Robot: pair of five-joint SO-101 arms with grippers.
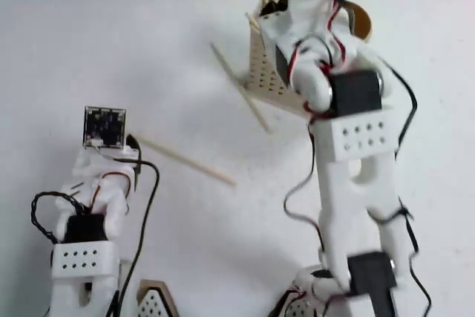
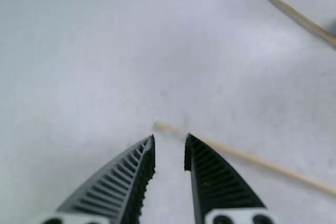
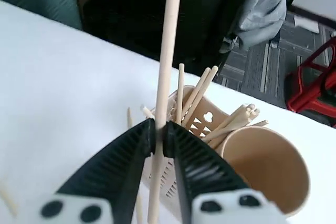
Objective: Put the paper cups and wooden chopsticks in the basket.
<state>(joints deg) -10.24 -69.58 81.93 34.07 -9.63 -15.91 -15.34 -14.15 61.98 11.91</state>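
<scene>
**Desk:** What does the right arm have?

**Photographer:** The right gripper [image 3: 159, 129] is clamped on an upright chopstick [image 3: 167, 51], one finger pressed to each side of the stick. It is close over the basket [image 3: 202, 124] at the far side of the white table [image 1: 111, 50].

**Desk:** And the basket?

**Photographer:** It is cream and perforated. A bundle of chopsticks [image 3: 197, 95] stands in it, their ends fanning out above the rim. A tan paper cup [image 3: 268, 177] sits just beside the bundle with its open mouth facing the wrist camera. Whether it stands inside a compartment or on the table behind, I cannot tell.

**Desk:** Where is the left arm?

**Photographer:** It is at the near left of the table, well apart from the basket. The left gripper [image 2: 169, 142] points down at the tabletop, fingers slightly apart with nothing between them. A loose chopstick [image 2: 252, 158] lies flat on the table. One end is just ahead of the fingertips, and the shaft passes under the tip of one finger. Whether the finger touches it cannot be made out.

**Desk:** Is anything else out of the basket?

**Photographer:** A second chopstick [image 1: 241, 88] lies on the table, running at a slant close past the basket's near corner. A small perforated piece [image 1: 152, 302] sits at the table's near edge, beside the left arm's base.
</scene>
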